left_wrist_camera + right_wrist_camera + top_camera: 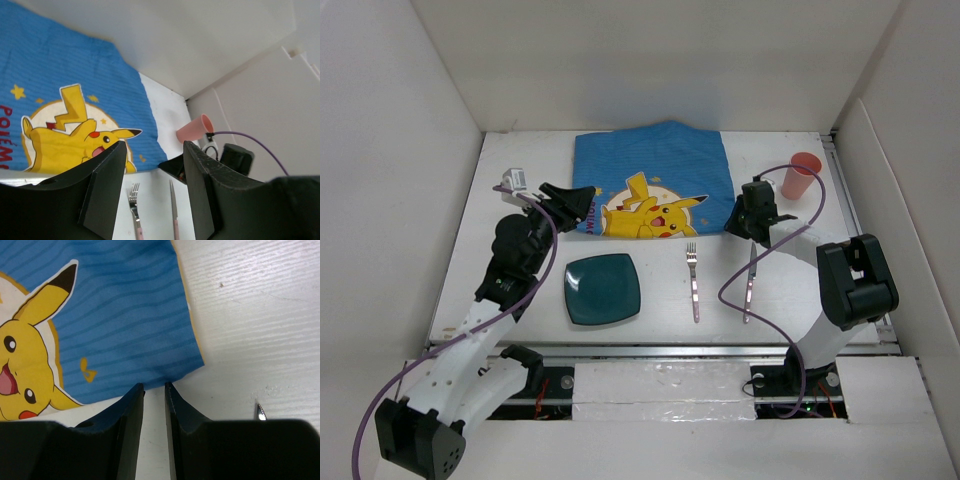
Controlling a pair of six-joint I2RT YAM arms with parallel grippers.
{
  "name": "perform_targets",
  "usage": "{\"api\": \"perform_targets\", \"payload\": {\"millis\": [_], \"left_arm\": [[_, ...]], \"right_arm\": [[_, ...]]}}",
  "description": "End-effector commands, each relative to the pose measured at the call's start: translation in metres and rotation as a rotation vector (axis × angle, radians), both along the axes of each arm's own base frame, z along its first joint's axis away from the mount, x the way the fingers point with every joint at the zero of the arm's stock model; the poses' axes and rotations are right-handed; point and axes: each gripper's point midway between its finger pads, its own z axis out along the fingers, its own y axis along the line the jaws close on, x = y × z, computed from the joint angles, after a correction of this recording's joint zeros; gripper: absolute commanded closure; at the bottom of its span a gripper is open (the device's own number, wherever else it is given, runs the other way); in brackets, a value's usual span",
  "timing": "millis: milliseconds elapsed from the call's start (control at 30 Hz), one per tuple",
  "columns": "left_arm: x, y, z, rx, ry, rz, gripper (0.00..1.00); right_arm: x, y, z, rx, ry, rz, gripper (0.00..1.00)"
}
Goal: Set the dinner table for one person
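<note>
**Left claw (578,196) half open, right claw (738,228) nearly together, neither holding anything**

Top view only: the whole matte white counter (520,270) between white wall panels (400,150), with every item on it. Blue cartoon-print cloth (655,170) lies flat at the middle of the far edge. Pink cup (802,176) stands by the far right corner. Dark teal plate (602,289), square with rounded corners and glossy, sits toward the near edge, left of middle. Fork (693,282) and knife (750,285), metal with pinkish handles, lie right of the plate, pointing at the far edge.

Left arm is bent, reaching to the cloth's near left corner. Right arm is folded back toward the cloth's near right corner.

Left wrist view: black fingers (107,192) spread, with the cloth print, cup, fork tines and right claw beyond them.

Right wrist view: fingers (131,435) stand a thin gap apart, with bare counter showing through the gap. Their tips are at the cloth's near edge, close to its corner; cannot tell if they touch it. This view also shows the fine ridged grain of the counter.
</note>
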Motion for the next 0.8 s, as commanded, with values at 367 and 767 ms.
{"api": "perform_targets", "payload": {"millis": [367,767], "left_arm": [[-0.063,0.015,0.017,0.425,-0.008,-0.154,0.81],[-0.062,0.042,-0.001,0.453,-0.022,-0.024,0.76]], "right_arm": [[-0.114,0.154,0.088,0.218,-0.323,0.627,1.0],[-0.173,0.264,0.033,0.38,-0.145,0.706,0.45]]}}
